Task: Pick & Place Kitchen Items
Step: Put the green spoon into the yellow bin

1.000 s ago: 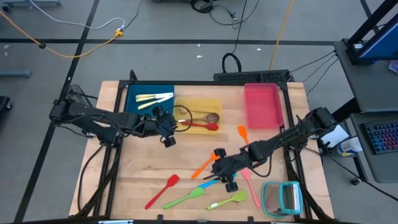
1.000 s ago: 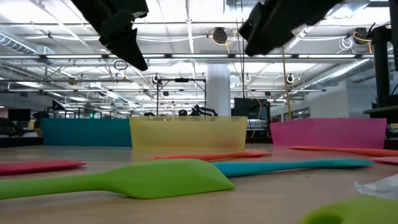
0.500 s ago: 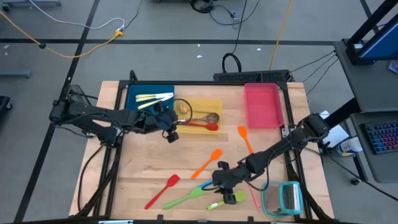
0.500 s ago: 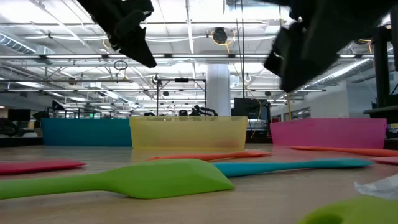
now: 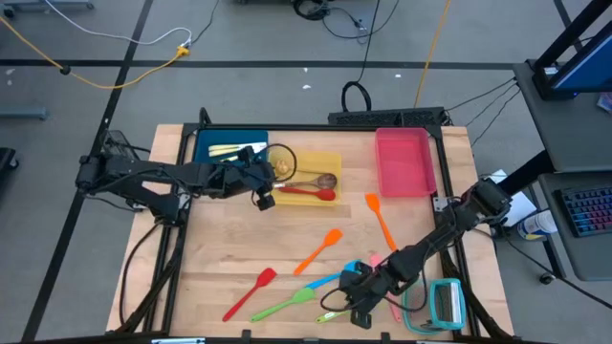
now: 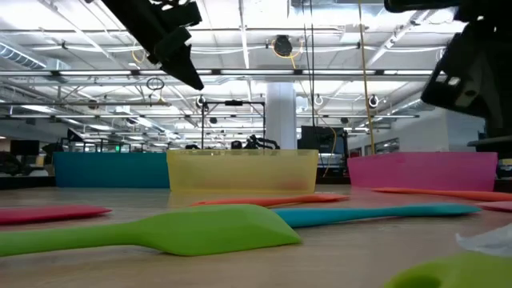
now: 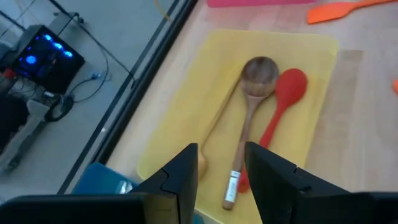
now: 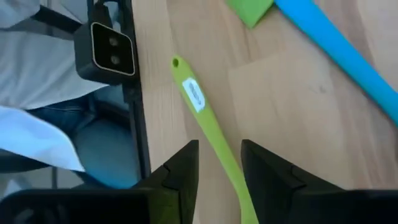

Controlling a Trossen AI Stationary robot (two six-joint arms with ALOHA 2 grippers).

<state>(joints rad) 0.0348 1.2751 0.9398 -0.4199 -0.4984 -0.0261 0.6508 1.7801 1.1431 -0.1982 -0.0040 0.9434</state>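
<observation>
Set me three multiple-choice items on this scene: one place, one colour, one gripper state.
1. The red spoon lies: A on bare wood; B in the yellow tray; C on the floor.
2. The handle under the right gripper is: A green; B orange; C blue.
3. The left gripper is: A shut on a spoon; B shut tight, empty; C open, empty.

B: it rests on the tray's floor. A: green shows between the fingers. C: the tray shows through the gap.

The wooden table (image 5: pixel 210 258) is carrying blue (image 5: pixel 208 139), yellow (image 5: pixel 330 162) and pink trays (image 5: pixel 403 161), a teal-framed rack (image 5: pixel 435 304), and loose orange (image 5: pixel 317 251), red (image 5: pixel 251 291) and green spatulas (image 5: pixel 284 306).
</observation>
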